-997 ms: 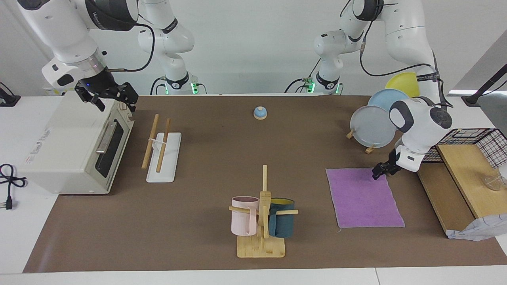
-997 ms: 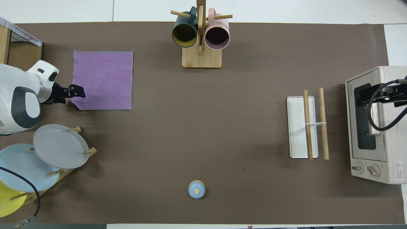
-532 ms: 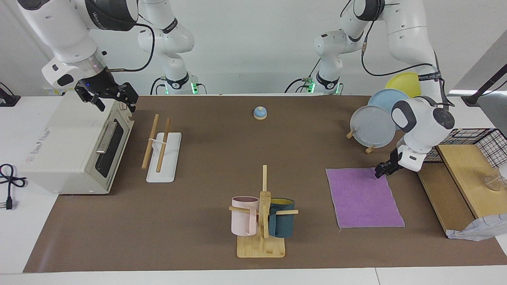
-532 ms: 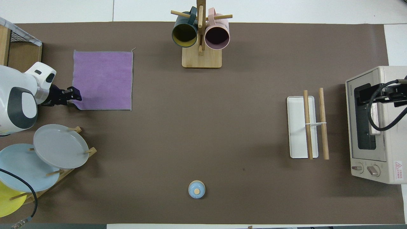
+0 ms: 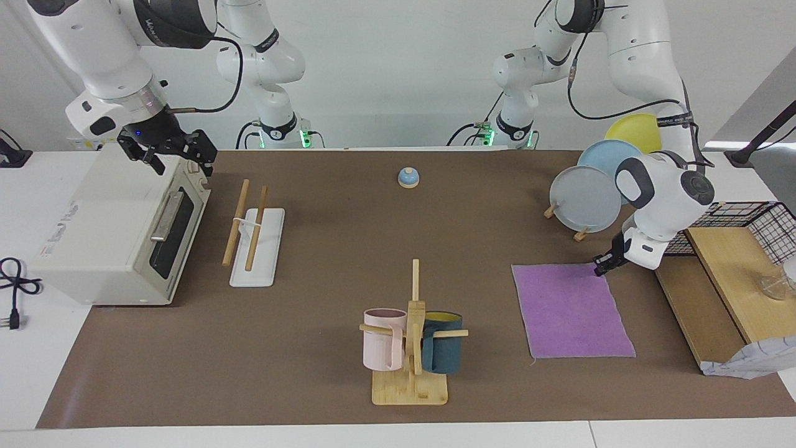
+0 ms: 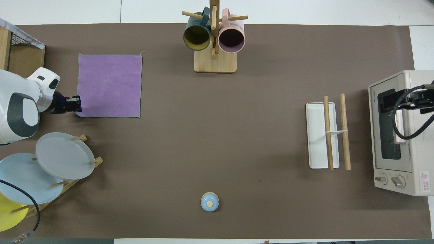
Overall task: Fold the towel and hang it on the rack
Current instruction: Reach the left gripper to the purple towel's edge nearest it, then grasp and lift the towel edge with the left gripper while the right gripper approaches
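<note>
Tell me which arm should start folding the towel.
Left. Its gripper is already shut on the towel's corner nearest the robots, while the right gripper hangs open over the toaster oven.

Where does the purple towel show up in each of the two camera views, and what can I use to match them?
Facing view: the towel lies flat in the lower right part, beside the wooden shelf, the left claw shut on its corner.
Overhead view: the towel lies in the upper left part.
Shared landmark: the mug tree beside it, toward the table's middle.
</note>
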`<state>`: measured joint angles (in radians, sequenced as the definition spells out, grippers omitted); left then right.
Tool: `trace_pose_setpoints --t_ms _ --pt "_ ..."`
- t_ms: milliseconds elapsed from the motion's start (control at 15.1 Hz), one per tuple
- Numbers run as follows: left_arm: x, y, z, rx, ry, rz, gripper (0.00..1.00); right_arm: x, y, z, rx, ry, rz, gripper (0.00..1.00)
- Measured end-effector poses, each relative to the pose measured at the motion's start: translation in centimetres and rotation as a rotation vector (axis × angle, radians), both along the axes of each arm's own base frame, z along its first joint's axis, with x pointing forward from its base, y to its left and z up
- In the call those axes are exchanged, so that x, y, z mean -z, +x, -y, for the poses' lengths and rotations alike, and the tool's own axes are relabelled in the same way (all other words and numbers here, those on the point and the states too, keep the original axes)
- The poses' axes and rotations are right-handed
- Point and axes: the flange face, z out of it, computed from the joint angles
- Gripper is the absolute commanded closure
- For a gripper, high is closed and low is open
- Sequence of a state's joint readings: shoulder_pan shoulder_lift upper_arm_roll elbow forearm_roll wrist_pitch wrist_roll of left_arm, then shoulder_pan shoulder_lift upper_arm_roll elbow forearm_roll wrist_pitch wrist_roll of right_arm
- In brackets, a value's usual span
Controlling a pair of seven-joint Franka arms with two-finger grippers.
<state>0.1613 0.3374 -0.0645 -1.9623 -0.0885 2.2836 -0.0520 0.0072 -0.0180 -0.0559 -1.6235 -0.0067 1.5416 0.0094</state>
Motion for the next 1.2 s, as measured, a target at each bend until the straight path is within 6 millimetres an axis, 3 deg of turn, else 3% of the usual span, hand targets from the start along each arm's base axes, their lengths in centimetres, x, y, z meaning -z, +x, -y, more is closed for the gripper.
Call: trace_pose_setpoints --t_ms 199,332,465,598,664,797,930,1063,1196 --pt "-0.1 0.0 0.0 0.000 0.000 0.001 1.00 0.5 -0.1 -1.0 -0.020 0.005 -0.010 0.00" --pt "-0.2 0.2 0.0 0.001 0.000 0.005 1.00 1.0 0.1 -3.5 -0.033 0.037 0.012 0.00" --pt "-0.9 0.5 0.1 0.014 0.001 0.016 1.00 1.1 0.3 -5.7 0.068 0.116 0.036 0.00" --pt "-2.8 0.8 1.5 0.094 0.033 0.019 1.00 1.1 0.6 -7.5 0.215 0.201 0.038 0.00" --pt "-4.3 0.9 3.1 0.152 0.067 0.009 1.00 1.2 0.7 -8.8 0.282 0.236 0.036 0.00" --pt "-7.3 0.6 8.4 0.295 0.141 -0.016 1.00 1.4 0.7 -11.5 0.395 0.284 0.028 0.00" --pt "-8.9 -0.6 16.7 0.427 0.238 -0.010 1.00 1.5 0.6 -13.4 0.479 0.330 0.010 0.00" --pt "-7.1 -3.5 25.2 0.543 0.354 -0.002 1.00 1.6 0.8 -13.8 0.576 0.385 -0.008 0.00" --pt "-2.4 -6.8 31.2 0.652 0.487 0.008 1.00 1.9 1.0 -14.3 0.653 0.422 -0.020 0.00"
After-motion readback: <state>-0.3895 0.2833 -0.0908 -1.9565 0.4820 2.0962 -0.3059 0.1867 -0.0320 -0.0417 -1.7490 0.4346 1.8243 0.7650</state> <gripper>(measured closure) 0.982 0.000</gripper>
